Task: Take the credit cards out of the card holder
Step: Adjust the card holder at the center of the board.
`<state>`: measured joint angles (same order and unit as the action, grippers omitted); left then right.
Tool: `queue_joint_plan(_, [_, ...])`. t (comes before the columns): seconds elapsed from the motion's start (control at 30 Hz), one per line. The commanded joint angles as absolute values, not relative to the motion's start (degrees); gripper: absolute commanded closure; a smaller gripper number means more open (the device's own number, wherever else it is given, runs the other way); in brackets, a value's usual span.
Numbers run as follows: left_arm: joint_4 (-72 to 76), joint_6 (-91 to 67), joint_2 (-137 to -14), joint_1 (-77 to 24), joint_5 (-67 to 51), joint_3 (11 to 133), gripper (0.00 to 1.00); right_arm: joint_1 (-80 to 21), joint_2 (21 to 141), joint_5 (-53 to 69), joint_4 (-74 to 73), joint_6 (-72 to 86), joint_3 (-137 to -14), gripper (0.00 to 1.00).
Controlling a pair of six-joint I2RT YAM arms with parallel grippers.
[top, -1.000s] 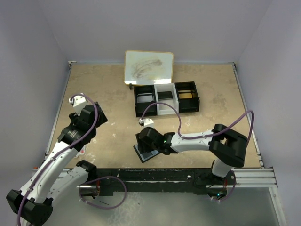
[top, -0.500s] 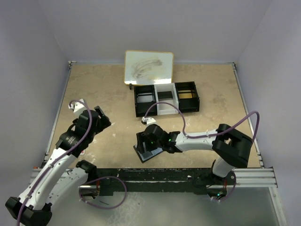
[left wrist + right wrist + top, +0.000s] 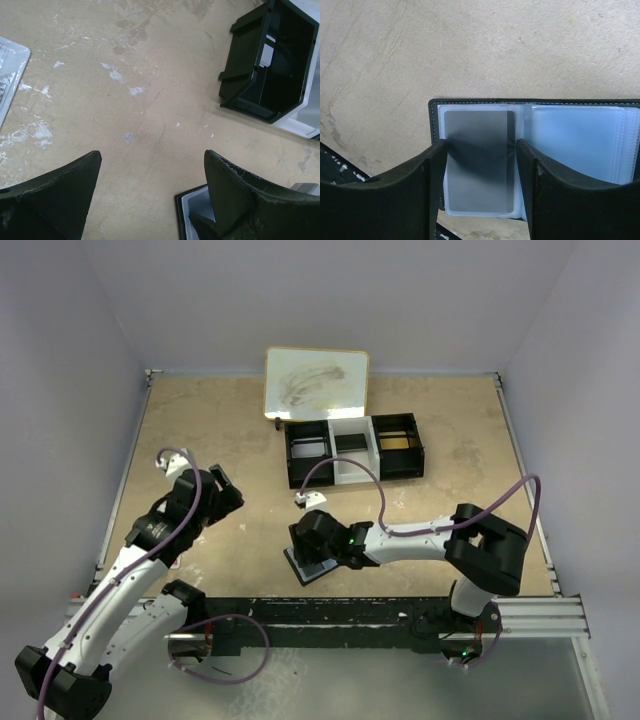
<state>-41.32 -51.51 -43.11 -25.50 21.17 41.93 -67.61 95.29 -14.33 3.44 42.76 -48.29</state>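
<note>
The card holder (image 3: pixel 318 568) lies open on the bench (image 3: pixel 230 430), near the front edge and at about 6 o'clock from the three-compartment tray (image 3: pixel 290 455). The right end effector (image 3: pixel 481 146) hangs low over it with its jaws spread and nothing gripped. One finger stands on either side of the grey card (image 3: pixel 477 170) in the clear sleeve of the left-hand page. To do this step well, I judge the fingers should close on the card's long edges alone, not on the plastic around it, and then draw it out along the sleeve. Which side of the sleeve is open I cannot tell. A straight lift would probably bring the light holder up with the card. The left end effector (image 3: pixel 215 495), also spread and empty, sits at about 10 o'clock from the holder, well apart. It looks placed to come over and pin the cover flat first.
</note>
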Motion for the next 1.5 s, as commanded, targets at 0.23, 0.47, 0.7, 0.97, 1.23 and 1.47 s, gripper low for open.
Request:
queue_joint_plan(0.23, [-39.0,-53.1,-41.7,-25.3,18.6,41.1,0.19,-67.8,98.0,-15.8,-3.5,44.5,-47.4,0.31])
queue_joint_plan(0.47, [-39.6,-53.1,-41.4,-25.2,19.5,41.8,0.19,-68.6,100.9,-18.3,-6.0,44.1,-50.0,0.25])
queue_joint_plan(0.7, [-40.1,-53.1,-41.6,-25.3,19.7,42.1,0.2,-68.9,101.8,-20.3,-8.0,44.9,-51.6,0.38])
queue_joint_plan(0.97, [-40.7,-53.1,-40.9,-25.2,19.8,41.9,0.2,-68.9,100.3,-17.0,-6.1,45.9,-50.0,0.43])
queue_joint_plan(1.23, [-41.2,-52.9,-40.5,-25.3,19.5,41.8,0.2,-68.6,98.4,-14.3,-3.1,45.4,-48.5,0.43])
queue_joint_plan(1.47, [-41.5,-52.7,-40.1,-25.3,19.1,41.7,0.2,-67.4,96.9,-11.1,0.7,44.7,-46.1,0.43])
